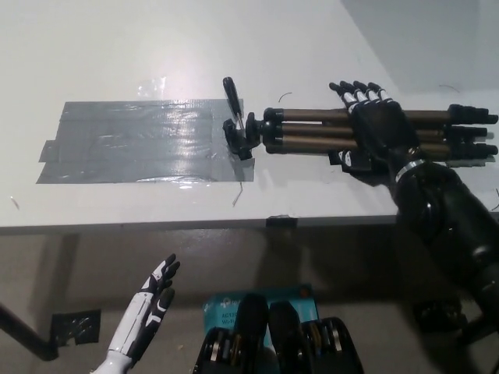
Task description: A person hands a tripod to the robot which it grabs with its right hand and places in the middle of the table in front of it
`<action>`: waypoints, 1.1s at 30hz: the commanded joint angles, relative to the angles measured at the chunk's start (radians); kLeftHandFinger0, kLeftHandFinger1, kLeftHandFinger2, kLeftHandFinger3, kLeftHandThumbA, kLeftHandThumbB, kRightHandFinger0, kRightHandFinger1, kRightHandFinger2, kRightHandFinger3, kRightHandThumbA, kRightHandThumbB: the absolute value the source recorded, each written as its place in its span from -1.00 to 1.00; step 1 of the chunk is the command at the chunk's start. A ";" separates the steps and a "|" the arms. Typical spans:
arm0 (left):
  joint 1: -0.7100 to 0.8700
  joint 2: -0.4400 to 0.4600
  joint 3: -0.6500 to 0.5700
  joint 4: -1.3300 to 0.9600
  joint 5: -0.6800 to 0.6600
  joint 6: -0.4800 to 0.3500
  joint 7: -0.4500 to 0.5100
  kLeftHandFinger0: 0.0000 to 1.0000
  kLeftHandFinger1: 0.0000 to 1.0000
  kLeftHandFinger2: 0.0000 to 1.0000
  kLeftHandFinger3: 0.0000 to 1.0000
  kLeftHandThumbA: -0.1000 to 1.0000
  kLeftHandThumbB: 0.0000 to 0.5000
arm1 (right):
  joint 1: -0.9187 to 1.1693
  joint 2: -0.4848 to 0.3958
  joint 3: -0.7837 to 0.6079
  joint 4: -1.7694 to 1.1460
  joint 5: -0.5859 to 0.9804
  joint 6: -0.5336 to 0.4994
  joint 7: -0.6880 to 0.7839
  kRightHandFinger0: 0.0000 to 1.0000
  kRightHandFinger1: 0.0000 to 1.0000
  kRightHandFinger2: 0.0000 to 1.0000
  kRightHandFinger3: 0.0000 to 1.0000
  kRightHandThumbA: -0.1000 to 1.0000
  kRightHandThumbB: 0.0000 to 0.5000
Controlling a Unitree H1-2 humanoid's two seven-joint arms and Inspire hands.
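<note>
- The tripod [312,134] is lying folded on its side on the white counter [156,39], its bundled legs running parallel to the counter's near edge.
- Its head end, with a short black handle [232,97] sticking up and away from the near edge, is pointing toward the counter's left and is sitting over the right end of a grey tape patch [144,140].
- Its black feet [472,132] are reaching toward the counter's right edge.
- The black right hand [378,128] is resting palm-down across the middle of the tripod's legs, its fingers [357,89] stretched out flat and slightly apart, pointing toward the far side of the counter rather than wrapping round the legs.
- The right forearm is coming in from the lower right, crossing the counter's near edge.
- The grey tape patch is lying flat on the left half of the counter, well inside the near edge, with a shiny glare across its middle.
- The white left hand [148,308] is hanging below the counter's near edge at the left, holding nothing, its fingers extended and a little apart.
</note>
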 commanded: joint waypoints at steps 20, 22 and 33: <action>-0.048 0.025 -0.010 -0.028 0.004 -0.016 -0.010 1.00 1.00 1.00 1.00 1.00 0.08 | 0.067 -0.242 -0.524 -1.293 1.215 0.285 0.307 1.00 1.00 1.00 1.00 0.62 1.00; -0.048 0.024 -0.011 -0.027 0.003 -0.021 -0.009 1.00 1.00 1.00 1.00 1.00 0.04 | 0.145 -0.224 -0.510 -1.371 1.227 0.255 0.260 1.00 1.00 1.00 1.00 0.52 1.00; -0.027 0.027 -0.013 -0.022 -0.004 -0.027 -0.013 1.00 1.00 1.00 1.00 1.00 0.08 | 0.611 -0.033 -0.367 -1.347 1.195 0.184 0.247 1.00 1.00 1.00 1.00 0.62 0.75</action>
